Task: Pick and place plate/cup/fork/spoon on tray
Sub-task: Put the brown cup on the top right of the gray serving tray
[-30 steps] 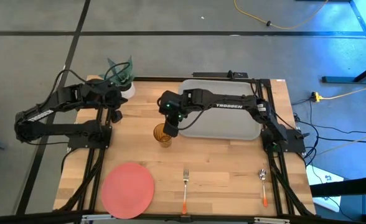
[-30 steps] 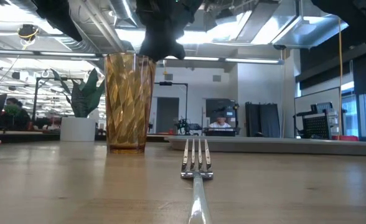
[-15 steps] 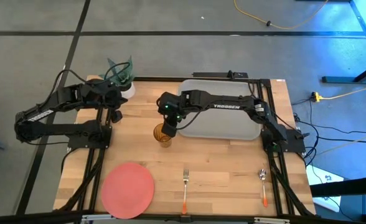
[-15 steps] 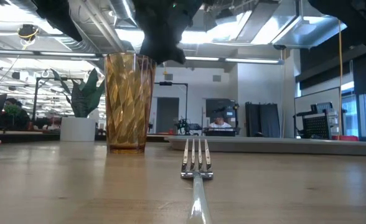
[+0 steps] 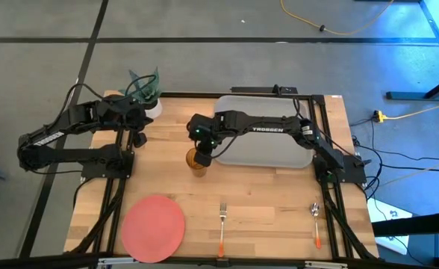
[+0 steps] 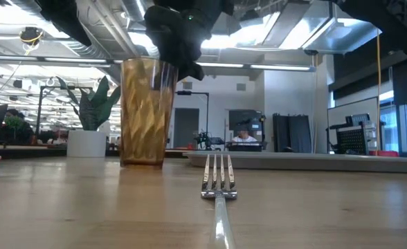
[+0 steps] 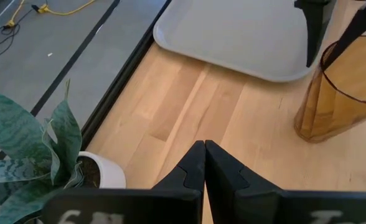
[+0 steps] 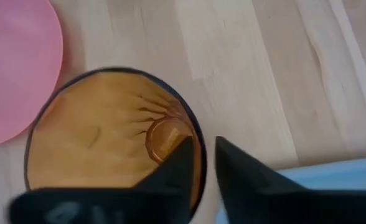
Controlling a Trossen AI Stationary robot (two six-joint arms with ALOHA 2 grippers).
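The amber cup (image 5: 196, 162) stands upright on the wooden table, just left of the grey tray (image 5: 279, 149). My right gripper (image 8: 203, 142) reaches down over it from the tray side and is shut on its rim. The cup also shows in the low view (image 6: 146, 114), under the dark gripper (image 6: 179, 59). The coral plate (image 5: 154, 228), the fork (image 5: 222, 224) and the spoon (image 5: 316, 224) lie along the near edge. My left gripper (image 7: 203, 152) waits shut at the far left, touching nothing. My right gripper has the cup's rim (image 8: 201, 163) on the side toward the tray, one finger (image 8: 173, 165) inside the cup and the other (image 8: 239, 165) outside it. The fingers slant steeply down from above. The cup stands with its base on the table.
A white pot with a green plant (image 5: 145, 90) stands at the far left corner beside my left arm. The tray's bare surface (image 7: 233, 37) lies right beside the cup. Bare wood separates the cup from the plate and the cutlery.
My right gripper has come down a little onto the cup's rim. In the low view the cup has shifted slightly sideways on the table.
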